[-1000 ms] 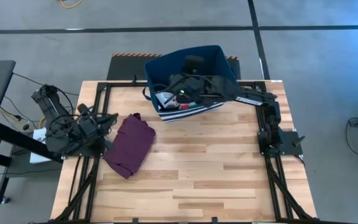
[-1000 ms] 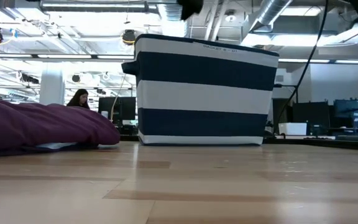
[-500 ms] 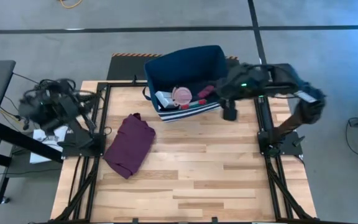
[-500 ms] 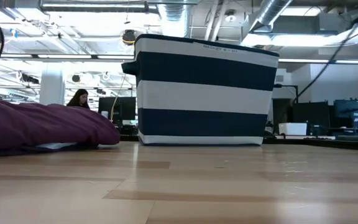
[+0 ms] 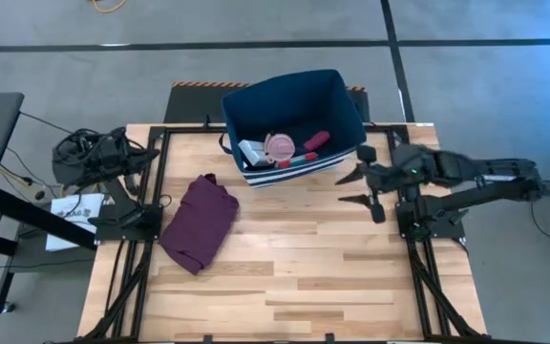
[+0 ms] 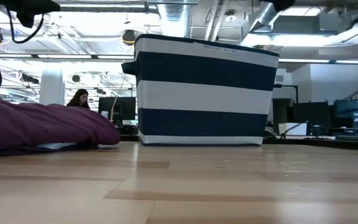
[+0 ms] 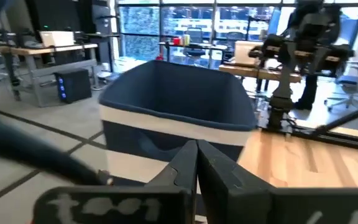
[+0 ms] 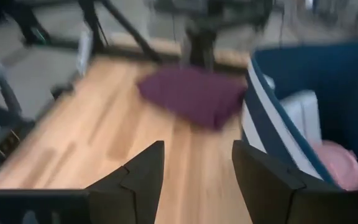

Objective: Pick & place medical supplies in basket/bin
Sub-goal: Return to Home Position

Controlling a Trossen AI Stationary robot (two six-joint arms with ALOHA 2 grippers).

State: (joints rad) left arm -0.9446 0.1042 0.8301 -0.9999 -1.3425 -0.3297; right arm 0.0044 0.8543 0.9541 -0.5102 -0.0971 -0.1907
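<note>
The dark-blue bin (image 5: 289,105) with white stripes stands at the table's far edge, also seen in the low view (image 6: 207,90). Inside it lie a pink round disc (image 5: 280,145), a white box (image 5: 252,152) and a reddish oblong (image 5: 315,141). My right gripper (image 5: 349,189) is open above the table, just right of the bin's near right corner, fingers pointing left. Its wrist view (image 8: 197,171) shows the bin (image 8: 303,87) and the pink disc (image 8: 335,167). My left gripper (image 5: 141,156) is shut, raised beyond the table's left edge, facing the bin (image 7: 179,118).
A maroon cloth (image 5: 199,222) lies bunched on the table's left half, left of and nearer than the bin (image 8: 194,93). Bare wood fills the table's near half (image 5: 294,287). A person sits in the room behind (image 6: 79,98).
My right gripper has drawn back out of the bin, swinging toward the table's right edge and then toward the near side, ending beside the bin's near right corner. With it gone, the pink disc and reddish oblong show inside. My left arm has risen and shifted farther from the cloth.
</note>
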